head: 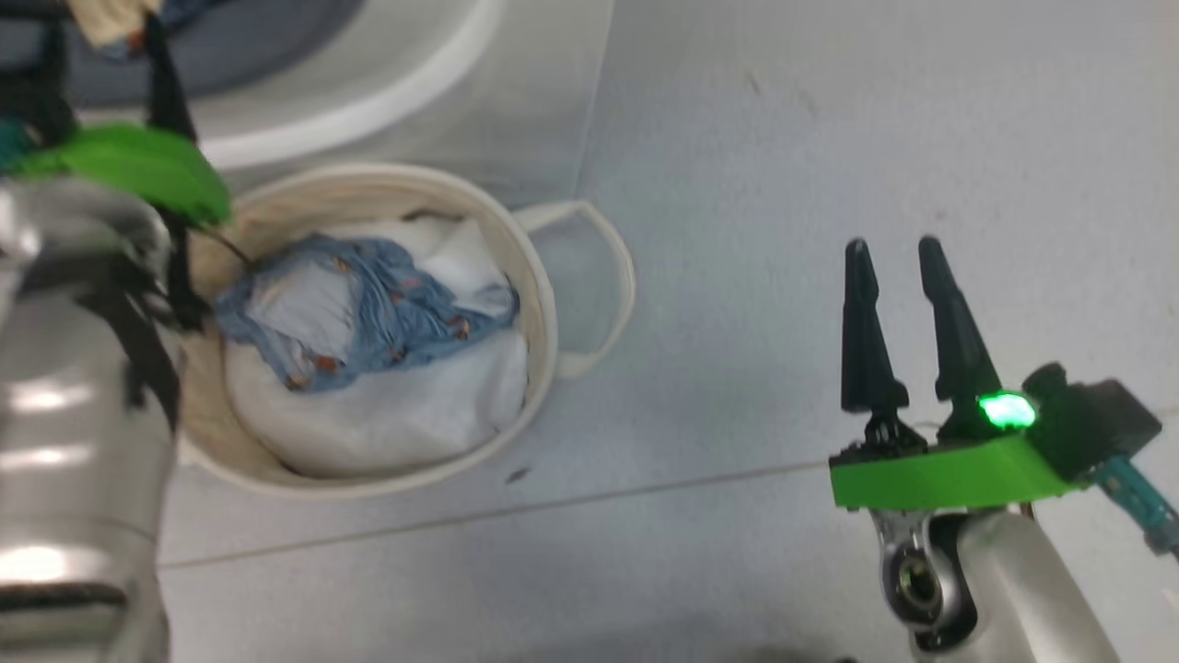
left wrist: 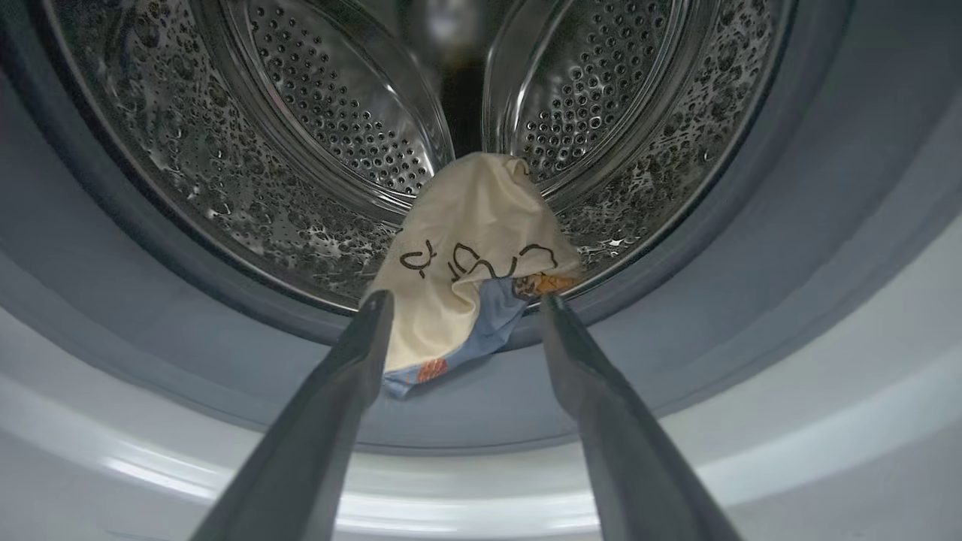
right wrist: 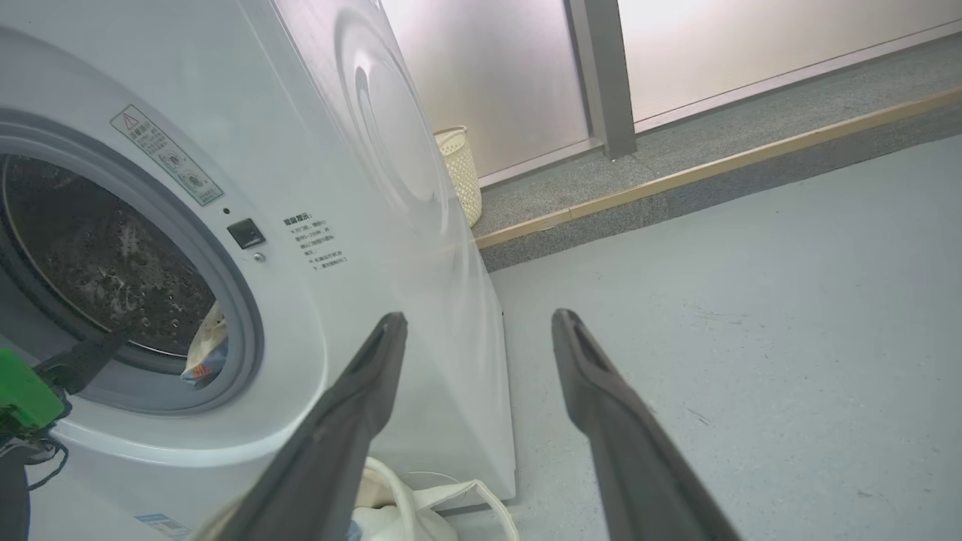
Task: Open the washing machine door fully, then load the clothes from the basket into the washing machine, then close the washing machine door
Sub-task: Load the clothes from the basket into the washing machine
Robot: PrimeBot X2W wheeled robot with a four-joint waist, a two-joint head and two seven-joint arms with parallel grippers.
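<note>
Left hand [left wrist: 466,298] at drum [left wrist: 301,113], cream garment [left wrist: 473,225] on lip; denim [head: 368,313] in basket [head: 550,322].

One washing machine [right wrist: 361,188], one canvas basket [head: 543,304], two garments — blue [head: 368,313], cream [left wrist: 466,233]

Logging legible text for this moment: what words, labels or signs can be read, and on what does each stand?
Nothing reads clearly enough to quote.
Warning sticker on the washing machine: triangle sign, words too small.
Printed block on its front: too small.
Blue label at its foot: blurred.
Cream garment: black looping print, not legible as words.
</note>
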